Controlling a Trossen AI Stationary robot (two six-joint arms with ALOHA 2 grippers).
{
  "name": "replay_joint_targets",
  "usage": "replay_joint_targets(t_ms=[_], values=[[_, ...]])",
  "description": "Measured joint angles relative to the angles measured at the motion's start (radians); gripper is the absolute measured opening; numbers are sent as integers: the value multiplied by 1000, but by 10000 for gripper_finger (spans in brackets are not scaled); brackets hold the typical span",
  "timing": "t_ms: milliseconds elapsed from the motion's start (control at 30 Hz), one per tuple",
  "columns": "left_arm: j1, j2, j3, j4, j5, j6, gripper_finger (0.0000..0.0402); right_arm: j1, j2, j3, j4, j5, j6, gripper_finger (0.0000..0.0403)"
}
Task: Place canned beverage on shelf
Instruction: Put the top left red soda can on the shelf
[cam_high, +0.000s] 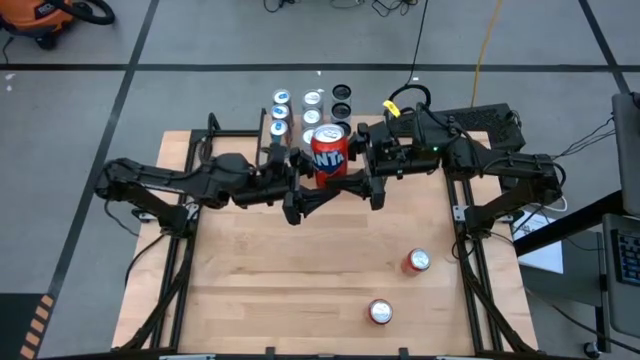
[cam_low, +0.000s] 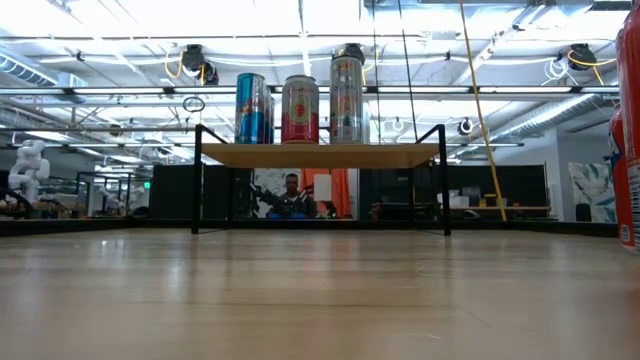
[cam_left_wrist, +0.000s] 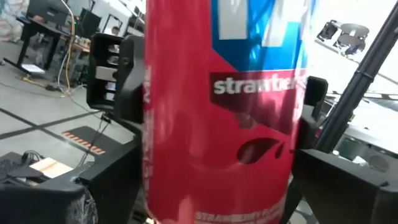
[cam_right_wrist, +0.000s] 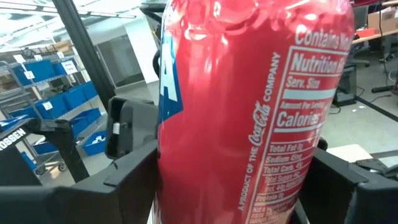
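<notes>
From above, both arms meet over the shelf (cam_high: 312, 112): the strawberry Fanta can (cam_high: 329, 152) sits between the left gripper (cam_high: 312, 178) and right gripper (cam_high: 362, 168), near the cans already up there. Low view shows three cans (cam_low: 300, 108) at the front of the shelf. Left wrist: fingers (cam_left_wrist: 118, 81) spread wide either side of the can. Right wrist: fingers (cam_right_wrist: 130, 134) clamped on it.

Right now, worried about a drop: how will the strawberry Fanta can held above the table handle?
Probably slippery: the strawberry Fanta can has a glossy, reflective skin. Apt to roll if released, though it seems to stand upright in the right gripper. Likely stiff: no dents show.
</notes>
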Motion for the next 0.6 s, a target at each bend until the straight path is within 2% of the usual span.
replay_joint_targets(t_ms=[167,433,600], values=[[3,7,0,3,-2,-7,388,0,14,0,-2,1,-1,291],[3,7,0,-2,43,-3,345,0,21,0,4,-2,10,291],[1,7,0,-4,62,-5,358,0,21,0,3,-4,18,291]])
